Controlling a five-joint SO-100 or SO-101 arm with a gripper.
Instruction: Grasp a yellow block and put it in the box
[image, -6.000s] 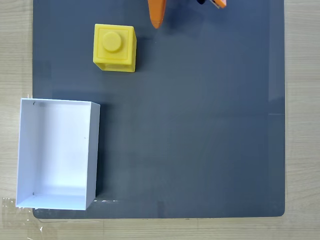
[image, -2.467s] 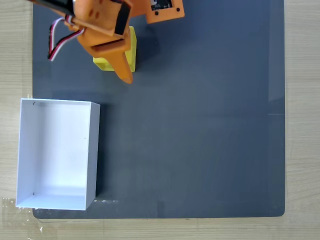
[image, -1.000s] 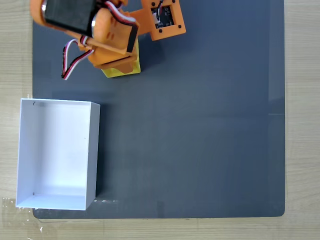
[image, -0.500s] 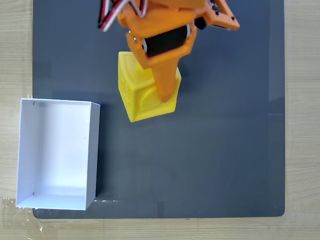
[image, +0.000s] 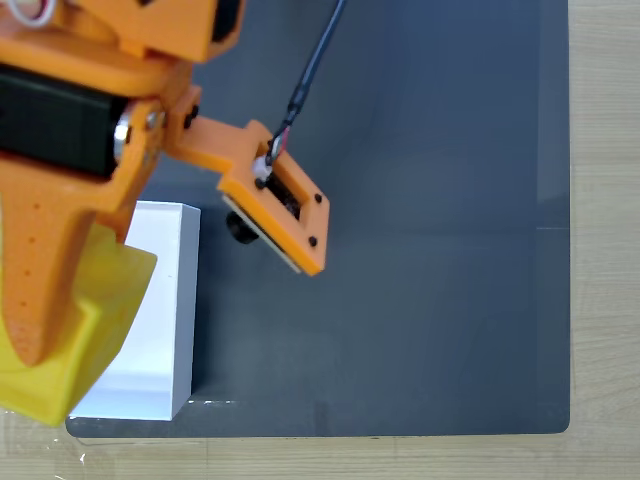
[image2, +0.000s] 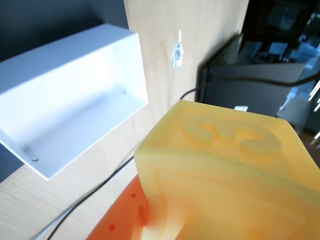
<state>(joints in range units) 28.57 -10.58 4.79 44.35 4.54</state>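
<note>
One yellow block (image: 70, 345) hangs pinched in the gripper (image: 40, 340), lifted off the bench (image: 420, 300) and tilted, over the box (image: 178, 300) in the fixed view. In the wrist view the box (image2: 75, 100) lies up and to the left of the block (image2: 225, 175), so lining up over its opening looks like the remaining step.

A raised number 3 stands on one face of the yellow block (image2: 235, 135), seen in the wrist view.
</note>
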